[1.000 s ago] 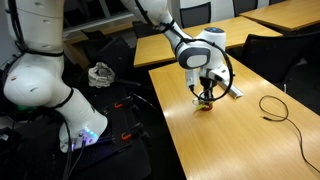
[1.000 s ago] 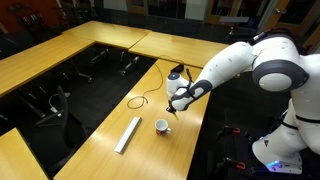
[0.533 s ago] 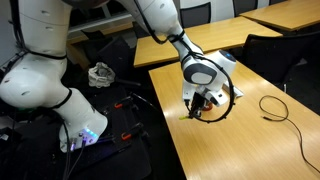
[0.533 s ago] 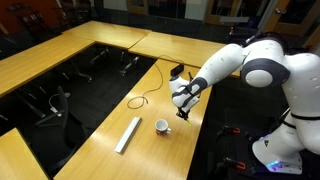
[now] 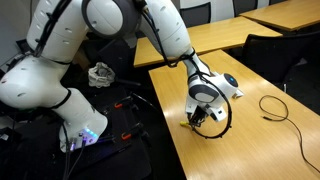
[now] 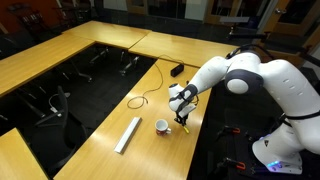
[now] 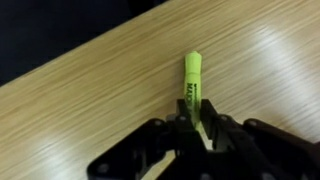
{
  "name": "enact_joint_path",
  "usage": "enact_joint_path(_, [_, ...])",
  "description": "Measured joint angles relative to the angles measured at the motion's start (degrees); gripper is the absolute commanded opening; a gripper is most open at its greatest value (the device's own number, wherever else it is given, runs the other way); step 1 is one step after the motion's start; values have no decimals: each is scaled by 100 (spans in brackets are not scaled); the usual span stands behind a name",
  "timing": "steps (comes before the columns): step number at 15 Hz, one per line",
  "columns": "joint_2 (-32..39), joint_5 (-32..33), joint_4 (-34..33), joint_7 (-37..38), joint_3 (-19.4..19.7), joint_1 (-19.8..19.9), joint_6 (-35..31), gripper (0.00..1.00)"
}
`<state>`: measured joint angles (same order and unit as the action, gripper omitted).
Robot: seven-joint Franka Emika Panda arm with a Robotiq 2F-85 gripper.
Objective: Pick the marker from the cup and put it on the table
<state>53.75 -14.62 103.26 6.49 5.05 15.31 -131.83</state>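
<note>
My gripper (image 7: 190,125) is shut on the yellow marker (image 7: 191,82), which sticks out past the fingertips and lies close over the light wood table (image 7: 90,90). In an exterior view the gripper (image 6: 182,121) is low at the table's near edge, just beside the pale cup (image 6: 160,126), which stands upright on the table (image 6: 150,160). In an exterior view the gripper (image 5: 197,118) points down at the table top (image 5: 250,140); the cup is hidden behind the arm there.
A long grey flat bar (image 6: 128,134) lies on the table past the cup. A black cable (image 6: 145,98) curls further along the top and also shows in an exterior view (image 5: 275,106). The table edge drops off right by the gripper. More wood tables stand behind.
The arm has come down from above the cup and shifted sideways towards the table's edge, carrying the marker. The gripper now sits low over the table top.
</note>
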Motion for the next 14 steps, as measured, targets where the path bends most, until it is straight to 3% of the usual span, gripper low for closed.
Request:
enact_joint_path(1, [122,-1,-153,-50,-16,22,30,44])
enact_joint_path(2, [228,-1,-298,-53,-19,32,56,46])
enact_joint_path(9, [277,-16,-671,-888,-306,212,-76,96])
enact_joint_path(14, [-614,104,-198,-1072,-301,63,-324,100])
